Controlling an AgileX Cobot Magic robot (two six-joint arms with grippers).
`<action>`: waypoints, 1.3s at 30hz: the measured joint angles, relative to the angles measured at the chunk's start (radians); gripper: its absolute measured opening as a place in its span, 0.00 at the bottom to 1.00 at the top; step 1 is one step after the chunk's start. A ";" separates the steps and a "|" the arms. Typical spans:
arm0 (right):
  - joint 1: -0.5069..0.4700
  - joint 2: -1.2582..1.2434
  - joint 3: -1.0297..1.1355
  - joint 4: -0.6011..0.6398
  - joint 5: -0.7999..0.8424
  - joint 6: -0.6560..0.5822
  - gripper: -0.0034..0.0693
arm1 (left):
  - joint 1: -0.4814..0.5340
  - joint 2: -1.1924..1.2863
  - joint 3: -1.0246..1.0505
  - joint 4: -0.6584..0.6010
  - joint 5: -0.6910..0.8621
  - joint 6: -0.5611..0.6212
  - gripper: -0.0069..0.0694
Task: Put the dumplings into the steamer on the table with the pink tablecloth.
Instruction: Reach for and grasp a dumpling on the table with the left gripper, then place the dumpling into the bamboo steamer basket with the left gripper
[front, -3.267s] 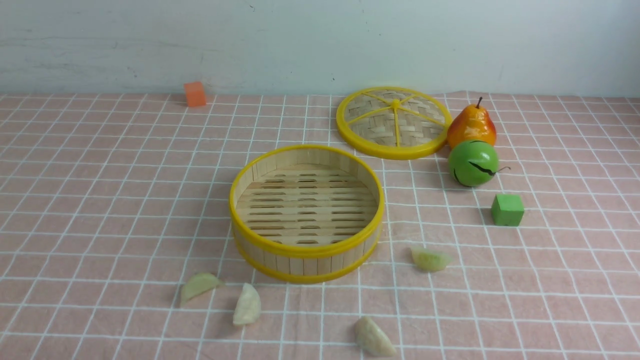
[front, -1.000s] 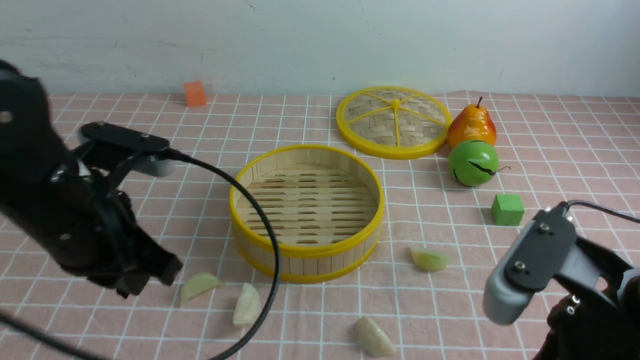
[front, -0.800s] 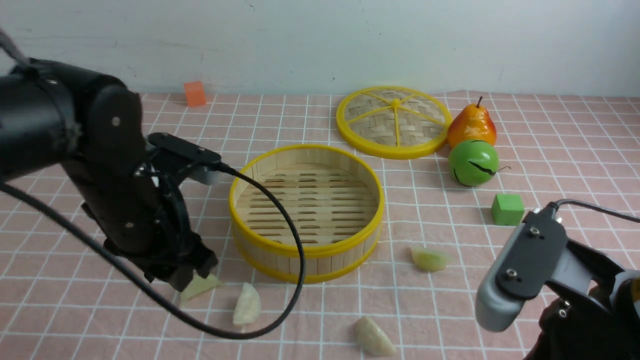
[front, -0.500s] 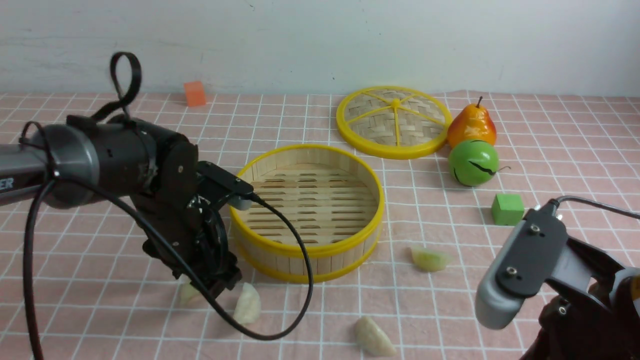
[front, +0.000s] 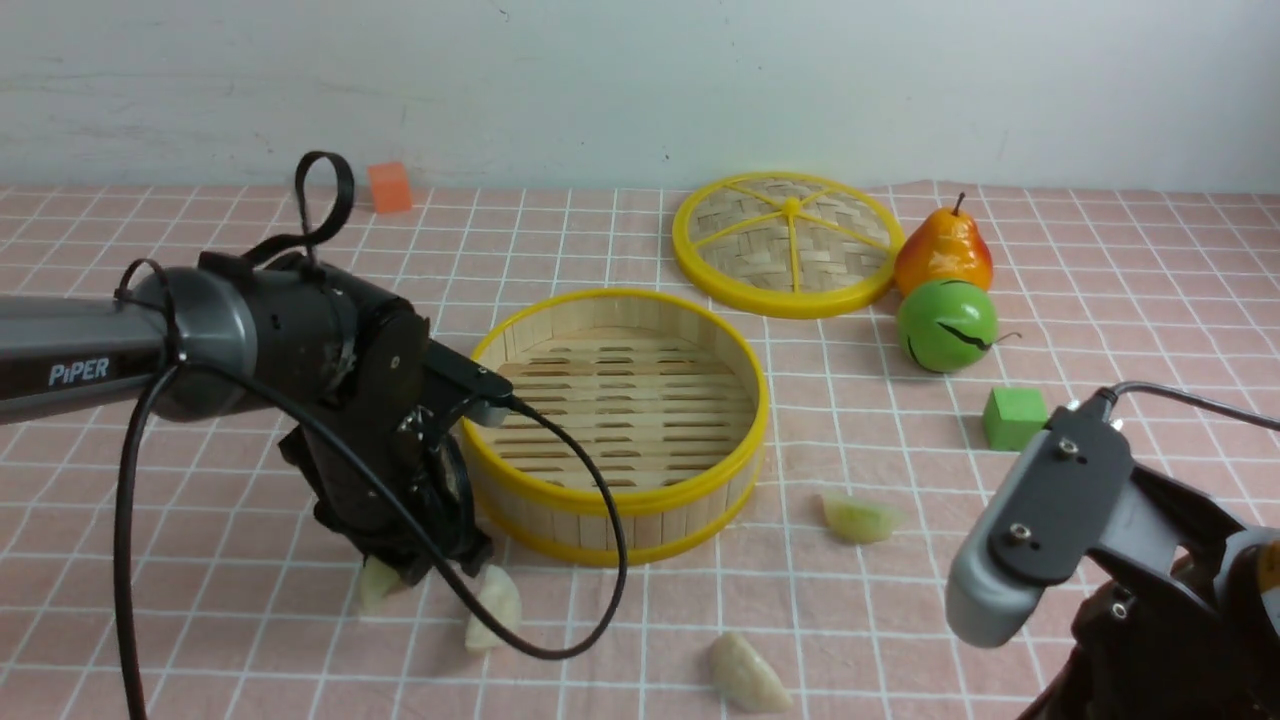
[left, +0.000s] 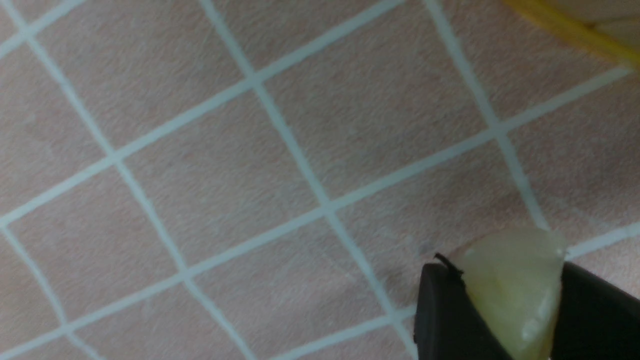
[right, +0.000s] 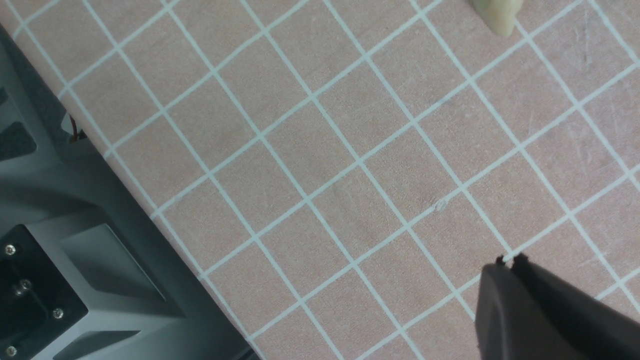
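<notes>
Pale-green crescent toy dumpling (left: 515, 270) pinched in the black left hand (left: 507, 320), down near the pink-gridded table (front: 900, 620)'s near edge; round yellow-rimmed bamboo steamer (front: 612, 500) just beside, rightward and farther in. Right hand (right: 510, 260) pressed together, well apart.

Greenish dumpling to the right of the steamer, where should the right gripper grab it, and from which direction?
Probably from straight above, pinching the greenish dumpling across its thick middle, closing front to back. It lies flat on the pink tablecloth, long axis running left-right, apart from the steamer.
</notes>
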 joint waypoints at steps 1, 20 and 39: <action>0.000 0.000 0.000 0.000 -0.001 0.000 0.07 | 0.000 -0.008 -0.036 0.001 0.045 -0.004 0.40; 0.000 0.000 -0.001 0.028 0.123 0.093 0.10 | -0.132 0.239 -0.735 -0.207 0.161 -0.083 0.40; 0.000 0.000 -0.001 0.016 0.167 0.102 0.13 | -0.132 0.429 -0.916 -0.099 0.206 -0.221 0.79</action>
